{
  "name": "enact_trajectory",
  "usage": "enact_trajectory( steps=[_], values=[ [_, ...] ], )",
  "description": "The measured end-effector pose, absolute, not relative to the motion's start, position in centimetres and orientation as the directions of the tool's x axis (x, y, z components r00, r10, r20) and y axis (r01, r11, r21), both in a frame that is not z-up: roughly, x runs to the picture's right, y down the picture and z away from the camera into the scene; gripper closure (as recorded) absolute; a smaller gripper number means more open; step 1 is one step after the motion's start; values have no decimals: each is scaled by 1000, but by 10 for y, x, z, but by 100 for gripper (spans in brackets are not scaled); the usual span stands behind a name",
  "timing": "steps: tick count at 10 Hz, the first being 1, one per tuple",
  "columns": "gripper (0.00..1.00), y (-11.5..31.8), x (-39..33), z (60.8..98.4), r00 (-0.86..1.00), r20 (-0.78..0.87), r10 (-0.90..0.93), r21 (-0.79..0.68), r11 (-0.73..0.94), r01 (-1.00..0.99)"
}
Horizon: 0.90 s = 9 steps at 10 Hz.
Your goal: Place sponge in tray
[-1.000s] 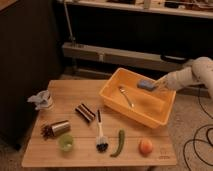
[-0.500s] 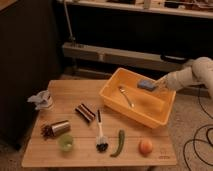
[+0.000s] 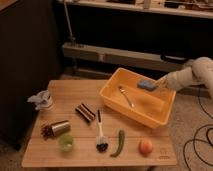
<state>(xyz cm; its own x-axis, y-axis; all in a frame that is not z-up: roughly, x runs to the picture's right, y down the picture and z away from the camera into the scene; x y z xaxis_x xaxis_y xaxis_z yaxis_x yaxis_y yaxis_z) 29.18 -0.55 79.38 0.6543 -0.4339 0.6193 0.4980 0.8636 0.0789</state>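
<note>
The gripper [image 3: 156, 85] is hanging over the far right part of the tray [image 3: 112, 98] and is holding the sponge [image 3: 146, 85] between its fingers, just above the tray's inside. The tray is sitting on the right back part of the wooden board [image 3: 75, 150]. Inside the tray, a spoon [image 3: 126, 95] is lying near its middle, left of the sponge.

A smooth, rounded off-white arm tapers from a bulky elbow casing to the small pale pincer [image 3: 159, 81] over the tray's far right rim.
</note>
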Motion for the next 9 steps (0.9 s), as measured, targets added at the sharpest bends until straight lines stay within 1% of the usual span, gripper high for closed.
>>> enact_trajectory(
  steps=[2,4,5,6,9],
  values=[
    [53,-5,292,794,654,619,-434,79,864,498],
    [31,-6,292,794,654,619,-434,79,864,498],
    [23,-6,292,794,654,619,-434,79,864,498],
    [20,-6,292,794,654,619,-434,79,864,498],
    [20,-6,292,794,654,619,-434,79,863,498]
  ],
)
